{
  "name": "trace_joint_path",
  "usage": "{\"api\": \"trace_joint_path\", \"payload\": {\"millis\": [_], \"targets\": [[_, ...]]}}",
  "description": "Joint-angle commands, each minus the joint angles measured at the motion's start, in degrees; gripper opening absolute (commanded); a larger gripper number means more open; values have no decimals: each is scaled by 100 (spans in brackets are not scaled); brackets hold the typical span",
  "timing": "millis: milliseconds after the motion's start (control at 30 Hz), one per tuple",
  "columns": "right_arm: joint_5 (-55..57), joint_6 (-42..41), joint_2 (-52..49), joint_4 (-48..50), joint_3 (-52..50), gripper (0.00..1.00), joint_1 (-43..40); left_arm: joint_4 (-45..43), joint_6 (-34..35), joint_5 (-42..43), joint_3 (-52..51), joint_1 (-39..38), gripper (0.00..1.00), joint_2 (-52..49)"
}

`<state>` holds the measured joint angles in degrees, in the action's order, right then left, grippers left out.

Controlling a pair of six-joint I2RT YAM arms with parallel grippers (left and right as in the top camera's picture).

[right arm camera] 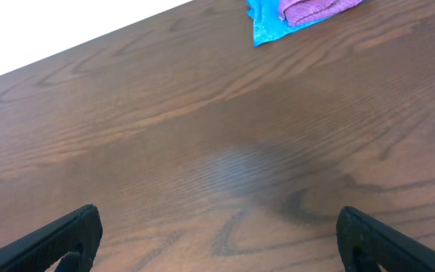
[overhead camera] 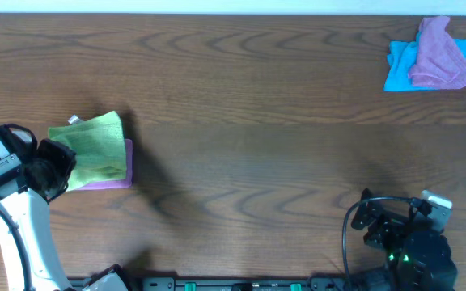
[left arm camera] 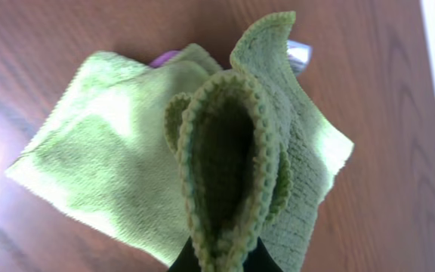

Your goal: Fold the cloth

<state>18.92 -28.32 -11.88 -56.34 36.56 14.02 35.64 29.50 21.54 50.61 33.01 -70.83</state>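
Observation:
The lime-green cloth (overhead camera: 95,145) lies bunched and partly folded at the table's left, with its small white tag (overhead camera: 74,120) at the far edge. It rests on a purple cloth (overhead camera: 124,179). My left gripper (overhead camera: 55,166) is at the cloth's near-left edge. In the left wrist view it (left arm camera: 221,261) is shut on a looped, stitched hem of the cloth (left arm camera: 225,151), lifted toward the camera. The tag (left arm camera: 299,51) shows at the top. My right gripper (right arm camera: 217,242) is open and empty over bare table at the front right (overhead camera: 374,222).
A pink-purple cloth (overhead camera: 439,52) lies on a blue cloth (overhead camera: 395,69) at the far right corner; both also show in the right wrist view (right arm camera: 293,11). A sliver of purple (left arm camera: 163,57) shows under the green cloth. The table's left edge is close to the left arm.

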Motion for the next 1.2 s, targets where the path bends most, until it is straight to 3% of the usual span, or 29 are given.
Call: {"api": "trace_joint_path", "payload": {"millis": [0,400,567,633,733,933,1167], "targets": [[57,-98,24,-7,-26,99,-87,22,-251,-269,179,50,6,2],[57,-98,24,-9,-26,99,-87,122,-273,-632,177,50,6,2],[57,-98,24,-7,-26,99,-87,120,-269,-654,177,50,27,2],[57,-98,24,-9,-26,99,-87,114,-269,-654,177,50,45,2],[57,-98,24,-9,-26,99,-87,61,-247,-651,177,50,63,2],[57,-98,24,-9,-26,99,-87,9,-227,-619,181,50,73,17],[57,-98,24,-7,-26,99,-87,52,-251,-240,525,50,74,127]]}}
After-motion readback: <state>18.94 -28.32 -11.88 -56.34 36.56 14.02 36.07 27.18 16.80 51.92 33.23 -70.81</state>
